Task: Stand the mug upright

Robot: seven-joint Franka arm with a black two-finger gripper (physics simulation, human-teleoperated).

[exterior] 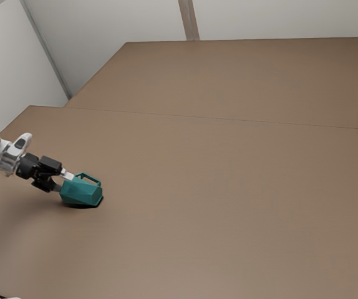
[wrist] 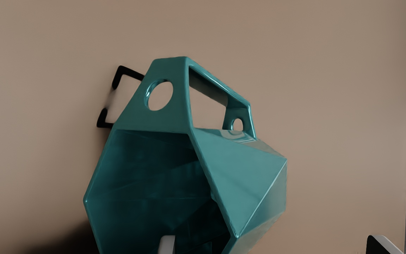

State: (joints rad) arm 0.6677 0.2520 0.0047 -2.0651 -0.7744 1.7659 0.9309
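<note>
In the exterior view my gripper [exterior: 63,182] is at the near end of the teal faceted mug [exterior: 82,192], which lies tipped over on the table. Its mouth faces my hand in the wrist view, where the mug [wrist: 238,169] shows a dark hollow and an angular handle [wrist: 169,67] with round holes. The gripper [wrist: 274,244] is open, its fingers wide apart. One fingertip [wrist: 167,244] overlaps the mouth; whether it is inside I cannot tell. The other stands outside, past the mug's side wall.
The brown table [exterior: 229,205] spreads toward the exterior view's right, with a seam and a further brown surface [exterior: 241,81] behind. A dark shadow lies beneath and beside the mug. Pale walls [exterior: 266,18] stand at the back.
</note>
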